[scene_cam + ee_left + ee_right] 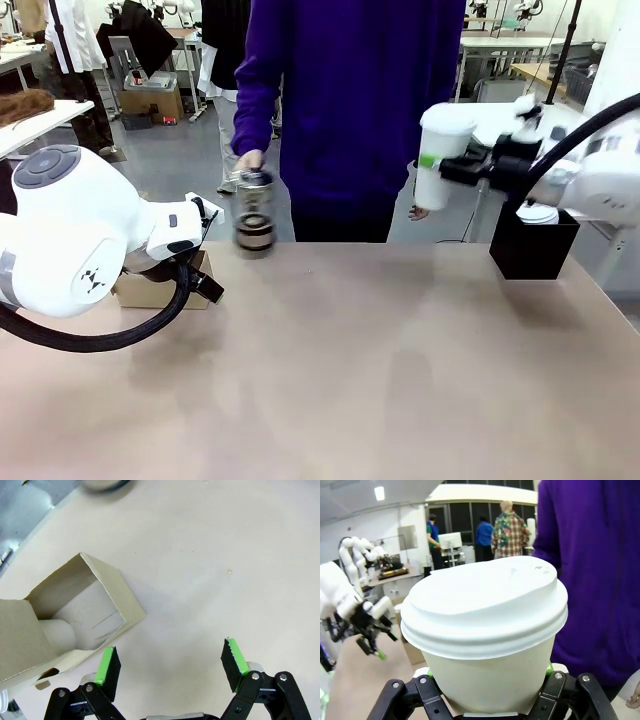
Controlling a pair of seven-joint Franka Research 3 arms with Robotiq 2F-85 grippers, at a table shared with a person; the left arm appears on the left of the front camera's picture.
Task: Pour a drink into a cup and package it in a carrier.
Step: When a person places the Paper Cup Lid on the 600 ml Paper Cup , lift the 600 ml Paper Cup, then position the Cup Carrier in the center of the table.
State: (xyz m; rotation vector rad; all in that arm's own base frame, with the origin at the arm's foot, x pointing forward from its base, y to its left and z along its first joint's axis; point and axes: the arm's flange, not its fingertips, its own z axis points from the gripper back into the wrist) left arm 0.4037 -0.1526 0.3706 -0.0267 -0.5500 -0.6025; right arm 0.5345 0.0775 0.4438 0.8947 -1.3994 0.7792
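One lidded cup [440,150] aloft, the carrier [150,290] waiting.
The left gripper [170,667] hangs wide open and empty just beside the carrier. A person's hand [248,160] holds the jug [254,212] at the table's far edge. The right gripper [432,162] is clamped on the cup. Crossing over, it could clip the jug, or a hard squeeze could pop the lid [485,600].

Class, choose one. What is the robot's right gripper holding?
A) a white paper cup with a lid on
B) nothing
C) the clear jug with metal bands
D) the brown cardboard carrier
A: the right gripper is shut around the cup, white and lidded, held up off the table.
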